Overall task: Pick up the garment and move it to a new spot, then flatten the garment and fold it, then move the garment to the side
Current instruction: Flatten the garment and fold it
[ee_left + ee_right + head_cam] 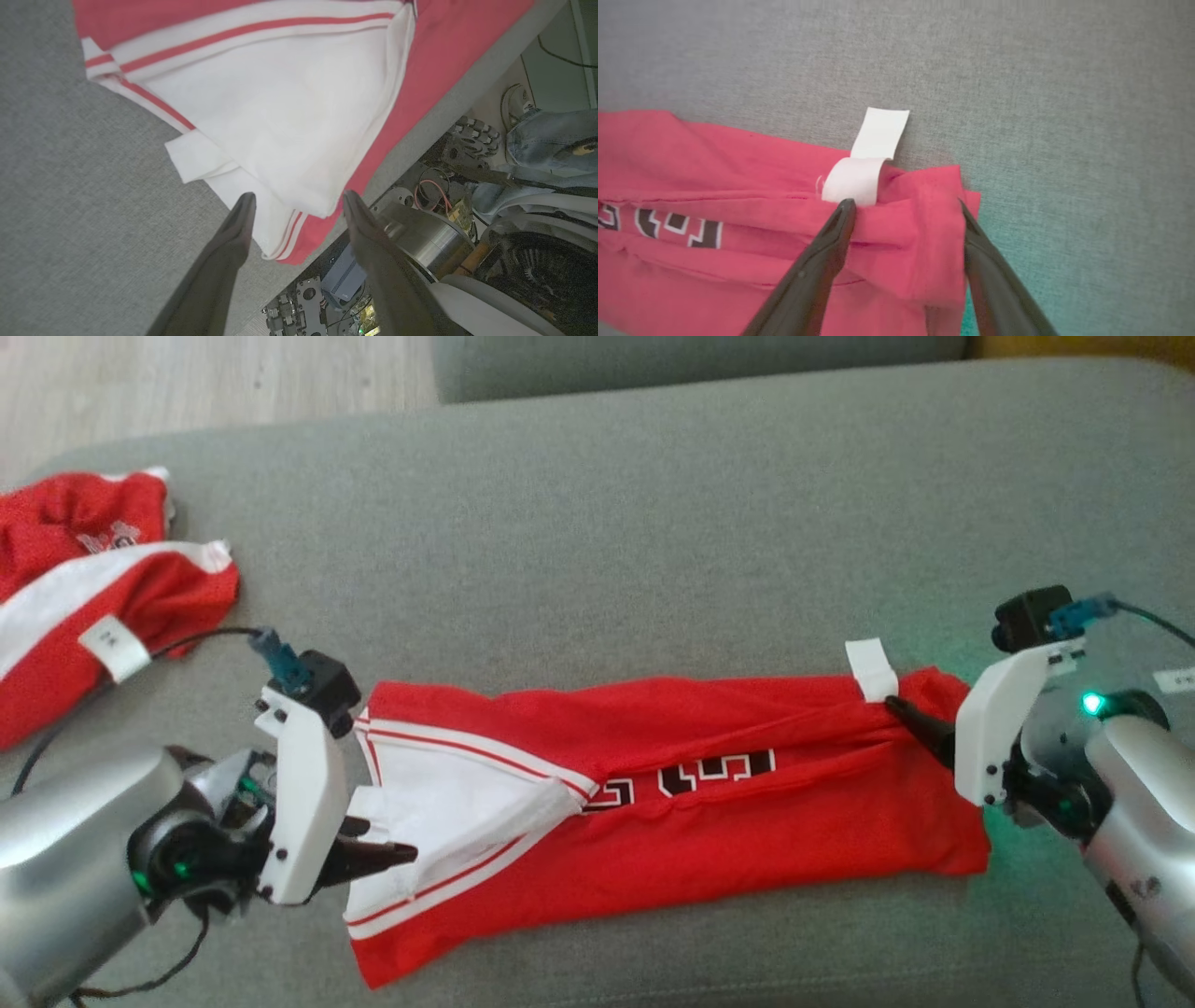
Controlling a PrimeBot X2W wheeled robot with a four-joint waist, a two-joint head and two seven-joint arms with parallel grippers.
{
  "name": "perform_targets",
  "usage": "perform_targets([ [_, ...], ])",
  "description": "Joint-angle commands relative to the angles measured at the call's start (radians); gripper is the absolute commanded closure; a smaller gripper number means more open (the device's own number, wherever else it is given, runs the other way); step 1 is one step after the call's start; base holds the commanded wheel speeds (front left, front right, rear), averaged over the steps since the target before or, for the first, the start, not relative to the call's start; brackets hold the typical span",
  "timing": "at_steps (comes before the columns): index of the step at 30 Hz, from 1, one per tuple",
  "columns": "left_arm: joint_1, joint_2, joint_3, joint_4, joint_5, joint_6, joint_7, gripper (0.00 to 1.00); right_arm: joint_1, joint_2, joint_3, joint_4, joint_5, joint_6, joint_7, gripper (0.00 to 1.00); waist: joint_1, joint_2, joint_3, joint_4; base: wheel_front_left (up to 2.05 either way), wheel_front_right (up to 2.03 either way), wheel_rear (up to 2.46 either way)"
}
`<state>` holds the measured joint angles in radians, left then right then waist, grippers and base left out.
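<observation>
The garment lies folded into a long red band across the lower middle of the head view, its long axis running left to right over the grey cushion. Each end meets an arm. The left gripper is at the white end, lower left, fingers spread wide and holding nothing, with the white cloth just past their tips. The right gripper is at the red end beside the tag, fingers wide apart astride the fold and not clamping it. Neither arm looks nearer, and both grippers are opening, letting go of the ends. Bare cushion fills the upper middle and right. Another red garment takes the upper left, and the cushion's front edge runs close below the band.
</observation>
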<state>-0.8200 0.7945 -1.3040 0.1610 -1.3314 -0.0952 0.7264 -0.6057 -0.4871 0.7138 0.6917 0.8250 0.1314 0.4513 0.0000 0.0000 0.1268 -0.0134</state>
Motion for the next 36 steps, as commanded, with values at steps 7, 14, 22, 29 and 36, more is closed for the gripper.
perform_targets([
  [7, -0.026, 0.055, 0.099, -0.016, 0.108, 0.067, -0.212, 0.00, 0.039, -0.061, -0.064, -0.106, 0.069, -0.001, -0.155, 0.00, 0.0000, 0.0000, -0.096, 0.004, 0.00, 0.00, 0.00],
  [14, 0.079, 0.080, 0.233, -0.038, 0.092, 0.175, -0.554, 0.00, 0.086, 0.000, -0.186, -0.147, 0.044, -0.001, -0.410, 0.00, 0.0000, 0.0000, -0.141, -0.009, 0.00, 0.00, 0.00],
  [22, 0.258, 0.068, 0.409, -0.088, 0.139, 0.393, -0.975, 0.00, 0.175, 0.110, -0.359, -0.152, -0.117, -0.001, -0.662, 0.00, 0.0000, 0.0000, -0.159, 0.003, 0.00, 0.00, 0.00],
  [29, 0.524, -0.119, 0.773, -0.199, 0.359, 0.460, -0.988, 0.00, 0.313, 0.206, -0.524, -0.223, -0.260, -0.001, -0.697, 0.00, 0.0000, 0.0000, -0.161, 0.026, 0.00, 0.00, 0.00],
  [36, 0.810, -0.383, 1.061, -0.252, 0.596, 0.351, -0.988, 0.00, 0.450, 0.283, -0.647, -0.297, -0.384, -0.001, -0.624, 0.00, 0.0000, 0.0000, -0.145, 0.028, 0.00, 0.00, 0.00],
])
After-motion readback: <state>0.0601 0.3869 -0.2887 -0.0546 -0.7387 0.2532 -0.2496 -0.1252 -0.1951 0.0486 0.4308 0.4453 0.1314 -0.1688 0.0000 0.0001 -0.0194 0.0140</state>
